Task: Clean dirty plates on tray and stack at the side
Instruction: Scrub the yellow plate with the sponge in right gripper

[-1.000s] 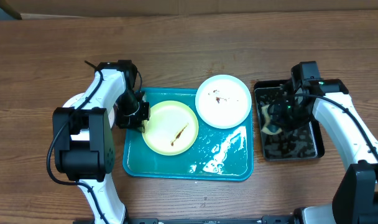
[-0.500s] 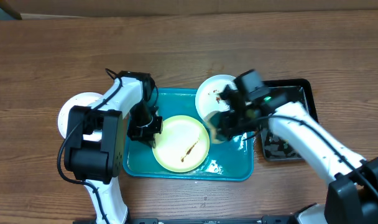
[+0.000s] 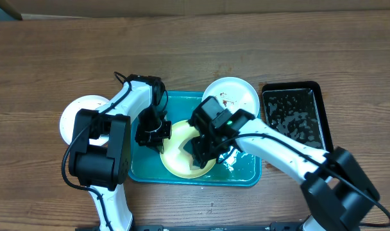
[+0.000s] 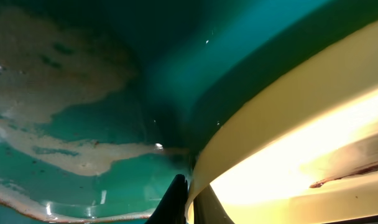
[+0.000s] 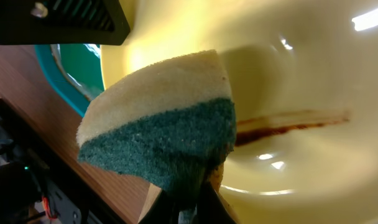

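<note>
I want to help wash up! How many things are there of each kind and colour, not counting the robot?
White plates: 2
Yellow plate: 1
Teal tray: 1
Black tub: 1
Sponge: 1
Total: 6

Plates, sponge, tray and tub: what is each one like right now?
Yellow plate: dirty, brown smear; rim pinched by the left gripper.
Sponge: held in the right gripper, over the yellow plate.
White plate by the tub: dirty, brown specks.
White plate at the left: on the table, half hidden by the left arm.
Tray: wet.
Tub: wet inside.
</note>
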Robot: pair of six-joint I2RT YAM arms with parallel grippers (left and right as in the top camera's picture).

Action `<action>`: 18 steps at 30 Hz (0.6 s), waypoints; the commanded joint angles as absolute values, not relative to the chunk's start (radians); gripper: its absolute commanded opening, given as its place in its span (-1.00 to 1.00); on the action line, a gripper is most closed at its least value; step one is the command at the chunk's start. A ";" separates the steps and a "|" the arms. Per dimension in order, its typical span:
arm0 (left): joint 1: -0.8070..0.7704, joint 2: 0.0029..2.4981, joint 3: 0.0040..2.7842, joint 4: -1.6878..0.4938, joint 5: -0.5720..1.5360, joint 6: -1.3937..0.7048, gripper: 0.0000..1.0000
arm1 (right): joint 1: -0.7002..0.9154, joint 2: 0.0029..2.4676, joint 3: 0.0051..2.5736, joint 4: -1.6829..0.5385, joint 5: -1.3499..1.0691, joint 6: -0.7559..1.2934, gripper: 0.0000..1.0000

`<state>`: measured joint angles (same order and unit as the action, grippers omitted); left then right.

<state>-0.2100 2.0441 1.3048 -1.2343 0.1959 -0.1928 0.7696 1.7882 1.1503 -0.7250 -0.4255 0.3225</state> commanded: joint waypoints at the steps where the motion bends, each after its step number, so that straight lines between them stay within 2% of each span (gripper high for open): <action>1: -0.220 2.056 1.283 -1.196 0.177 -0.225 -0.91 | 0.799 1.821 1.172 -0.693 -0.420 0.361 -0.92; 18: -0.220 2.056 1.283 -1.200 0.177 -0.225 -0.92 | 0.844 1.915 1.164 -0.613 -0.276 0.379 -0.92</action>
<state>-0.2100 2.0441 1.3041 -1.2339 0.1989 -0.2039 0.8448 1.8908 1.1503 -0.6205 -0.3103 0.3702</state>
